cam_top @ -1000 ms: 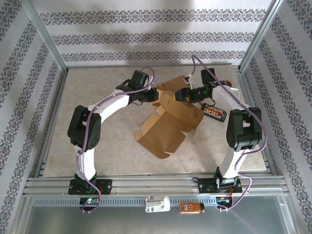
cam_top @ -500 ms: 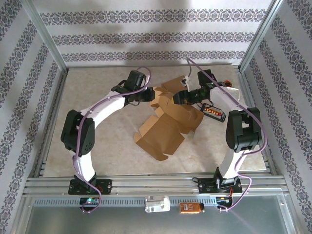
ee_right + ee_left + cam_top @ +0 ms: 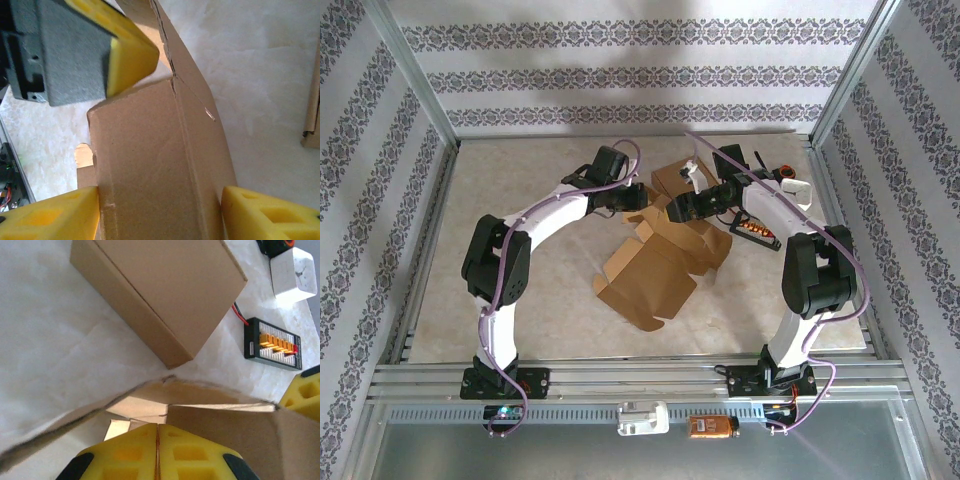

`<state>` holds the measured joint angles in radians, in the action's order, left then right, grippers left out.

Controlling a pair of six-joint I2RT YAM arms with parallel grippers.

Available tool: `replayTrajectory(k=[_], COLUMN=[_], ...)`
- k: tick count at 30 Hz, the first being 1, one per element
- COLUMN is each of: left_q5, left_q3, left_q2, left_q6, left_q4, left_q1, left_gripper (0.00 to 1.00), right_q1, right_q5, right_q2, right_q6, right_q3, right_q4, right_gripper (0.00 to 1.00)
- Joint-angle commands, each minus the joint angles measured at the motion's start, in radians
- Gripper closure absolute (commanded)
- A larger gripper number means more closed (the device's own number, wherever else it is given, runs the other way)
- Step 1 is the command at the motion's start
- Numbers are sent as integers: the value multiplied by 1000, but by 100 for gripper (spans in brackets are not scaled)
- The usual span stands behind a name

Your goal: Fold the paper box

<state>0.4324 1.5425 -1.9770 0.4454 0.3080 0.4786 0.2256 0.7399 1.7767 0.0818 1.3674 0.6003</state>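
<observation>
Paper box (image 3: 655, 270), half-folded, between both arms: left fingers (image 3: 132, 452) pressed together at its far flap (image 3: 200, 396), right fingers (image 3: 50, 215) apart, gripping a raised panel (image 3: 160, 165).

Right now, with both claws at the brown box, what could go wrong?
The paper box looks ragged at a crease near the left claw, so pulling might tear it. The right claw grips a panel between its jaws, but the panel could slip away. The black board with orange plugs lies close beside the box; a swinging flap might knock it.
</observation>
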Motion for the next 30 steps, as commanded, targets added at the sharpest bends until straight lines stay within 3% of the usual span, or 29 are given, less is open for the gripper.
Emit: replayTrajectory(k=[1,5,10,13,18,23,30], left_q5=[126,215,210,84,-186,-119,-158], left_q3=[-61,-155,-187,-242,-359,-329,-271], left_q2=[18,28,44,120,254,225,119], left_q6=[75,196,207,138,-37,-189,-207], left_q4=[-111,-317,-359,-327,-233,-75,-34], left_q1=[20,23,28,28,28,38,63], left_gripper=[92,92,89,77,75,70,58], right_q1=[10,16,23,22,22,26,38], right_q5=[-9,-5,-10,-20,-28,-36,-42], right_q2=[-36,-38,-35,-42,-51,-46,-44], right_q6=[23,23,19,25,32,27,31], right_q3=[-10,-14,-16,-22,-24,-16,-7], right_q4=[19,13,13,15,18,18,21], right_gripper=[35,35,35,35,35,35,35])
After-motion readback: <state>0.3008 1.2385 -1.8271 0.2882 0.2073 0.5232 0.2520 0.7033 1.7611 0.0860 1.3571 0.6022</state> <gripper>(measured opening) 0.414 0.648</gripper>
